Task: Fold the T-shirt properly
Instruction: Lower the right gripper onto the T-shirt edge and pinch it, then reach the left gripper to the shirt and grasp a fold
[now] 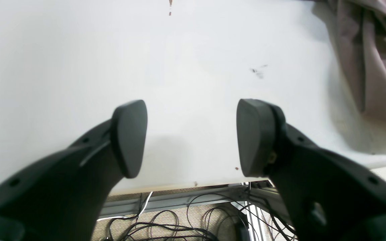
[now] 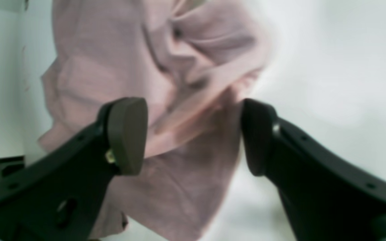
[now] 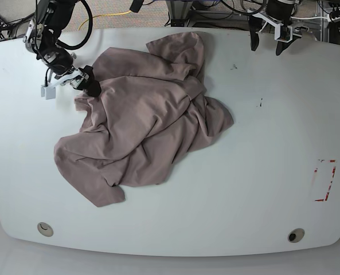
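Observation:
The T-shirt (image 3: 147,126) is a plain mauve-brown garment, crumpled in a heap on the left-middle of the white table (image 3: 261,172). My right gripper (image 3: 87,86) is at the shirt's upper left edge. In the right wrist view it (image 2: 193,134) is open, with wrinkled cloth (image 2: 112,50) under and between its fingers, not pinched. My left gripper (image 3: 266,44) hangs at the table's far edge, well right of the shirt. In the left wrist view it (image 1: 191,137) is open and empty over bare table, with the shirt (image 1: 377,67) in the upper right corner.
A red rectangular marking (image 3: 324,180) is on the table at the right. Two round holes (image 3: 43,229) (image 3: 296,235) sit near the front edge. Cables (image 1: 179,221) lie on the floor past the far table edge (image 1: 179,185).

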Tool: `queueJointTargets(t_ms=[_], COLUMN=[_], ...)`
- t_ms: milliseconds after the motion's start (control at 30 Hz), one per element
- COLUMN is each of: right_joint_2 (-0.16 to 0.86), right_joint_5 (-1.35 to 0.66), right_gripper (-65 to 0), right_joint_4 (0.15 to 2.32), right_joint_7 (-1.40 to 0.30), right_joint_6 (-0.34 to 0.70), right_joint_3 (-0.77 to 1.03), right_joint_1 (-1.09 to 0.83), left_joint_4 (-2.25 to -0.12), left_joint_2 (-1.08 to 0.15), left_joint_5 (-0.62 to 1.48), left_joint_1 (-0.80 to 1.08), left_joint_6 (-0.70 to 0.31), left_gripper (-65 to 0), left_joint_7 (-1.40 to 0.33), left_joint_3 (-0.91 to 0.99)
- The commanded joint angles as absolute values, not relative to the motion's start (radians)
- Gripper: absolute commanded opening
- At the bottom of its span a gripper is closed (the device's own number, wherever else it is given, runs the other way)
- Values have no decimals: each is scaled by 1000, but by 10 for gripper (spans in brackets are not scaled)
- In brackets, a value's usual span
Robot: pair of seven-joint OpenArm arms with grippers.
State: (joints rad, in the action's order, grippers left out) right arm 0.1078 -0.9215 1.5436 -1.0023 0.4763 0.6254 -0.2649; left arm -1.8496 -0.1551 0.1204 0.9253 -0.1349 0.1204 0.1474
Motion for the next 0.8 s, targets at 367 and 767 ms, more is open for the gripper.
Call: queueJointTargets(t_ms=[367,767], right_joint_2=[79,124], right_joint_5=[-898,-897], right_gripper=[-650,-650], right_joint_4=[1578,1821], right_joint_7=[-1029,-1030], right_joint_6=[469,469], right_joint_3=[622,624], right_joint_1=[-278,-343], left_joint_4=[-1876,-1882], left_joint_2=[-114,-117], left_joint_5=[127,128], left_joint_1=[834,627], left_joint_6=[-136,-137], left_gripper=[-261,-261], left_joint_7=[142,-134], left_joint_3=[232,113])
